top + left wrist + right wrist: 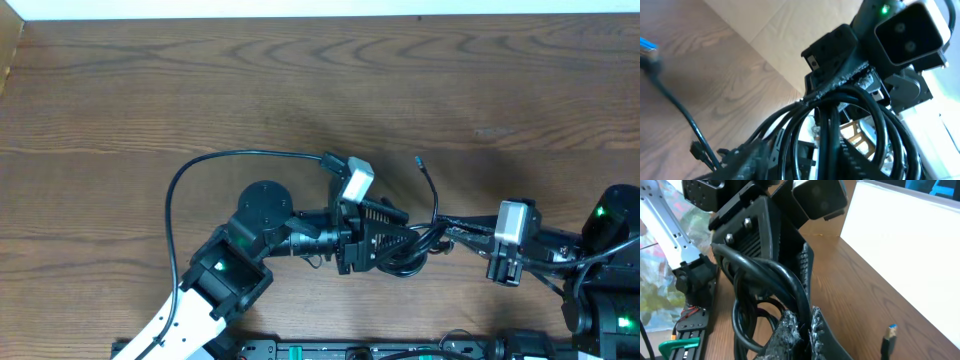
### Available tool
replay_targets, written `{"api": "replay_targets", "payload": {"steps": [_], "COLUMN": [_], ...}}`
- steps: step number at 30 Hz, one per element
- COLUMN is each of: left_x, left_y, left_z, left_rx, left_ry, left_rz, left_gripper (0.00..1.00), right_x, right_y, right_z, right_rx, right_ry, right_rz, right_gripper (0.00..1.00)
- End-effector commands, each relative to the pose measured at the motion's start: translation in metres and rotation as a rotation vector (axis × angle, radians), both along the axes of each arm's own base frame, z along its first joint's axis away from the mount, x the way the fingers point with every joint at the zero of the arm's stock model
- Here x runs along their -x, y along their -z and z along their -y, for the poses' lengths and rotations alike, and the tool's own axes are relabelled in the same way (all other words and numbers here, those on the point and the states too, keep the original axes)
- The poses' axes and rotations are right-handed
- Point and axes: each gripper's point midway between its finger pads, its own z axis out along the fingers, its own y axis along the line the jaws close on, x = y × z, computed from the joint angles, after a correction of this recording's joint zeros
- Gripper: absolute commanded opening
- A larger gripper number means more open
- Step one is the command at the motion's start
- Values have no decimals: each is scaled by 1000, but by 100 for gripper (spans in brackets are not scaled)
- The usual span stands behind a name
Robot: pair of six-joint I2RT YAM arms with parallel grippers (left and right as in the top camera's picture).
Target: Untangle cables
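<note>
The cables [412, 256] are a bunch of thin black cords looped between both grippers at the table's front middle. My left gripper [393, 238] has closed in around the bunch. In the left wrist view several cords [827, 125] run between its fingers [757, 155]. My right gripper [445, 232] points left and is shut on one cord. The right wrist view shows that cord [765, 272] pinched between the worn pads [790, 330] of the right gripper [804, 316]. One loose end with a small plug [418, 158] sticks out in the air behind the bunch.
A blue-tipped plug [888, 337] sticks out in the air behind the bunch. A thicker black cable [180, 185] arcs from the left wrist camera [355, 182] round to the left arm. Light panels [900, 245] border the wooden table [300, 90].
</note>
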Motion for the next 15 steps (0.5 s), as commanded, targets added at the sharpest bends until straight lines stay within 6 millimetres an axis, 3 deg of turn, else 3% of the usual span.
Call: {"api": "replay_targets", "payload": {"steps": [1,4,11,12,13,15], "left_x": [3,3,2,1,0,-3], "left_y": [-3,-5,-11,-11,-10,-8], "left_z": [4,4,4,4,4,4], "left_rx": [4,13,31,30,28,20], "left_ry": [31,31,26,26,20,2], "left_rz": [22,32,72,83,87,111], "left_gripper": [30,9,7,8,7,7], "right_x": [6,6,-12,-16,-19,-24], "right_y": [-6,-6,4,6,8,10], "right_z": [-2,-1,6,7,9,12], "right_rx": [-14,-14,12,16,18,23], "right_ry": [-32,-31,95,121,143,184], "right_rz": [21,17,-80,-99,-115,-144], "right_gripper": [1,1,3,9,32,68]}}
